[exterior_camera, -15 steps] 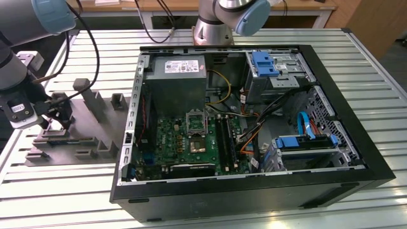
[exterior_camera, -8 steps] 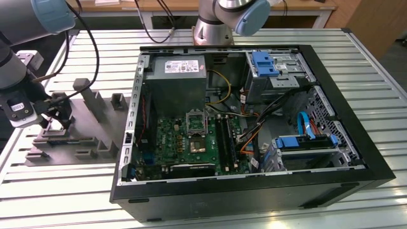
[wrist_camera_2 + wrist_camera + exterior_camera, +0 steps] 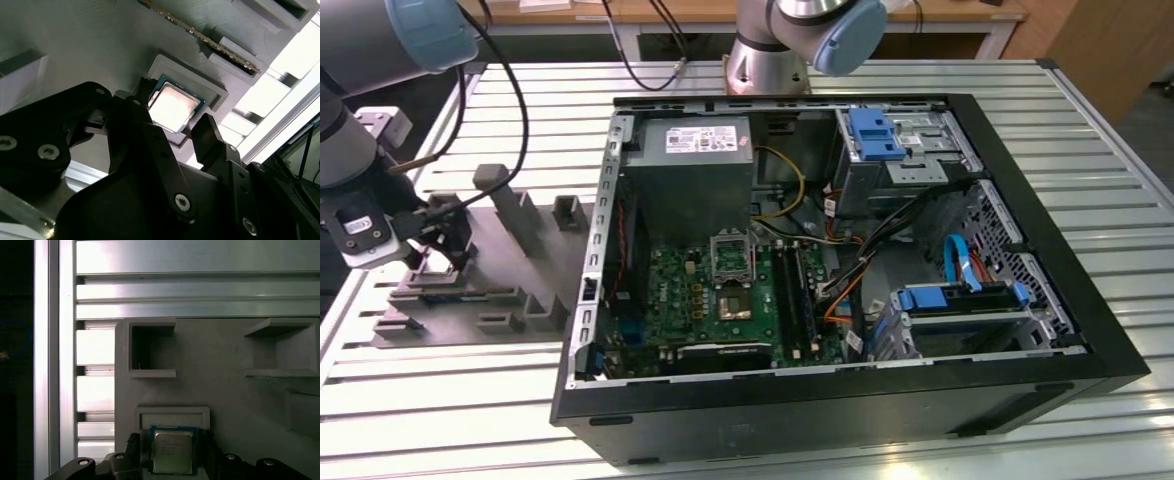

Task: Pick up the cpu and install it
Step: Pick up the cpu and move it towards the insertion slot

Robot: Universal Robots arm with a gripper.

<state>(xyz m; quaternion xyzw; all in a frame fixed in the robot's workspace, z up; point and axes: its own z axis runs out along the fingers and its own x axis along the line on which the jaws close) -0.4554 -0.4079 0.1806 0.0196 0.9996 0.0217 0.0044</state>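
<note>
The cpu lies flat, metal top up, in a shallow raised-rim pocket of the grey fixture. The pocket is close to the fixture's outer edge, and the fixture sits by the edge of the slatted bench at the exterior view's left. The gripper hangs right over the chip with its black jaws on two opposite sides. In both wrist views they look spread a little wider than the chip, with a thin dark gap on each side, so they appear to hold nothing. The main risk is likely an uneven close. If one jaw meets the pocket rim instead of the chip's edge, or the jaws sit too high on the thin rim, the cpu could tip, jam in the pocket or slip out on the lift. In the second wrist view the chip seems nearer one jaw than the other, so closing could push it sideways against the pocket wall. A skewed hold would probably matter later too. The socket on the green board sits deep inside the open computer case at mid-bench, among cables and walls. A tilted or turned chip there could land badly on the contacts.
</note>
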